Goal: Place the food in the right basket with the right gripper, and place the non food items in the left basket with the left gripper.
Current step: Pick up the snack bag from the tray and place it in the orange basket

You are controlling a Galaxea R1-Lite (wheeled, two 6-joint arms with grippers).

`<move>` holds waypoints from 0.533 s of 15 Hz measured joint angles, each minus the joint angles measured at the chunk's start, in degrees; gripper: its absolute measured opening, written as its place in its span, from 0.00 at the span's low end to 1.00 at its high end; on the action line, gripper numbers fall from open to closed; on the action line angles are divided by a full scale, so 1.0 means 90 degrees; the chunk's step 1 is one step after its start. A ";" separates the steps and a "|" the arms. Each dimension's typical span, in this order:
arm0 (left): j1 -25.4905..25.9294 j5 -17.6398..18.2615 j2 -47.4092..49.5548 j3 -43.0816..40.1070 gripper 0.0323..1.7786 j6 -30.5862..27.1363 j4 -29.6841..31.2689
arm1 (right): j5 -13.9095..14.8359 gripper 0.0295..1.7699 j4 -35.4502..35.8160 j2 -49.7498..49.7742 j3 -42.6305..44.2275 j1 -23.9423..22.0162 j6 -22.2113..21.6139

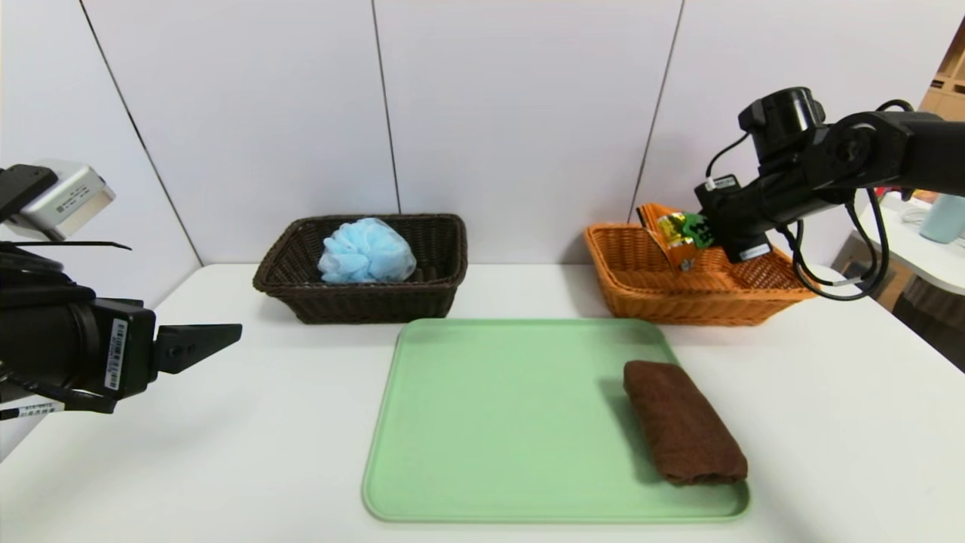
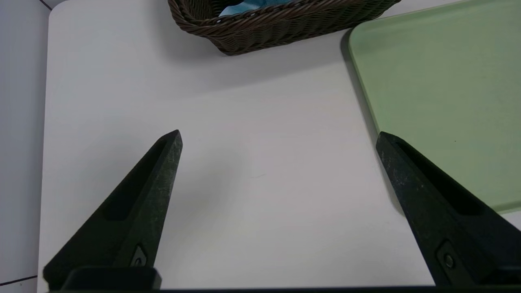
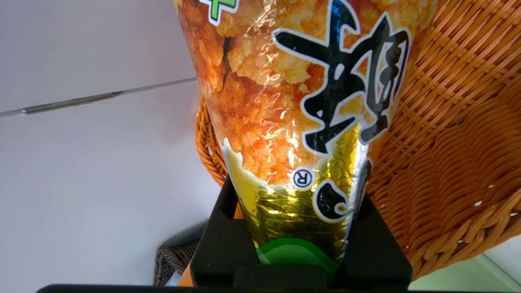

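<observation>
Directly above the orange basket, the right hand pinches a snack bag hanging upright; left hand, spread, waits far from the brown towel.

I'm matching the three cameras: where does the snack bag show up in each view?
Head view: snack bag upper right, held by the right gripper over the orange basket.
Left wrist view: not in it.
Right wrist view: fills the centre, between the fingers.
Shared landmark: the green tray.
</observation>
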State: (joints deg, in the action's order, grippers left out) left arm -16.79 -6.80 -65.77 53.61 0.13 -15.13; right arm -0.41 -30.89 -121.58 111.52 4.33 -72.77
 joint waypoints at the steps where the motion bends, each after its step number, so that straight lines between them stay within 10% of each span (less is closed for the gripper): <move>1: 0.0000 0.0003 0.0000 0.0000 0.95 0.0000 0.0000 | -0.0005 0.22 -0.0016 -0.0019 0.0000 -0.0031 -0.0007; 8: 0.0007 -0.0005 0.0007 0.0000 0.95 0.0003 -0.0005 | -0.0049 0.59 -0.0092 -0.0087 0.0003 -0.0058 -0.0012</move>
State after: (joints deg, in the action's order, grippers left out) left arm -16.73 -6.85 -65.71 53.61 0.16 -15.18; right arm -0.85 -31.72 -122.36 111.54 3.80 -72.88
